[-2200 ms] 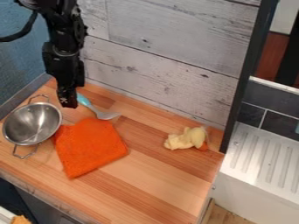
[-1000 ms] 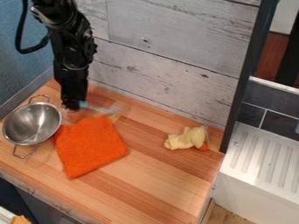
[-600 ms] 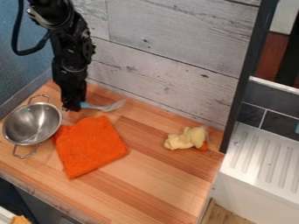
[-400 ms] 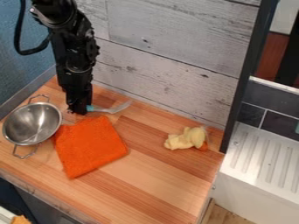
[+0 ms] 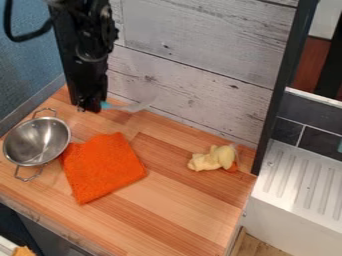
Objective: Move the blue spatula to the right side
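The blue spatula [image 5: 125, 107] is pinched at its handle by the claw [image 5: 91, 107], near the back wall [image 5: 194, 60]. Its long axis is pointed rightward, so its free end should be carried foremost across the desk [image 5: 177, 202].

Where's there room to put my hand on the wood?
The wood is bare between the orange cloth and yellow lump, and in front of the lump. The left is crowded: the metal bowl sits right beside the cloth, with the gripper and spatula behind.
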You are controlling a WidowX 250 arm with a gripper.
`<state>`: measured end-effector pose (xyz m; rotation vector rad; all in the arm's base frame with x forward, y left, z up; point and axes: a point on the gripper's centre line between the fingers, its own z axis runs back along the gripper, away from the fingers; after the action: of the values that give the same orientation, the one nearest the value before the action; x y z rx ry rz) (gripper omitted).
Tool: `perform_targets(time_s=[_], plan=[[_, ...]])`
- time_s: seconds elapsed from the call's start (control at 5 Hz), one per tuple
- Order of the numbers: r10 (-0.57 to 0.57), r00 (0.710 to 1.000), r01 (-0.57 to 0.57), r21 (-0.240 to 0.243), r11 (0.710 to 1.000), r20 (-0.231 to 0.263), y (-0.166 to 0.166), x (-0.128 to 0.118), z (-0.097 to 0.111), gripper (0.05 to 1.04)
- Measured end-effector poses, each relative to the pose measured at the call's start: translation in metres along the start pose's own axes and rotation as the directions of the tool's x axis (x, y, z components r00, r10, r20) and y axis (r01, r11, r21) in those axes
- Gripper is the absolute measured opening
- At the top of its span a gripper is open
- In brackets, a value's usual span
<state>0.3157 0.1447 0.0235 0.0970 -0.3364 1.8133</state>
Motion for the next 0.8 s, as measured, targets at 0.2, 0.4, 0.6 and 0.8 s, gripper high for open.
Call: perform_targets(time_s=[0.2, 0.4, 0.6, 0.8], plan=[[0.020, 1.000, -0.020, -0.020, 1.000, 0.008, 0.017, -0.005, 0.026, 0.310], [0.001, 1.000, -0.001, 0.005, 1.000, 0.023, 0.045, -0.025, 0.036, 0.310], [-0.065, 0.998, 0.065, 0.017, 0.998, -0.008, 0.074, -0.051, 0.038, 0.310], [-0.183, 0.983, 0.183, -0.003, 0.983, -0.027, 0.101, -0.080, 0.037, 0.310]])
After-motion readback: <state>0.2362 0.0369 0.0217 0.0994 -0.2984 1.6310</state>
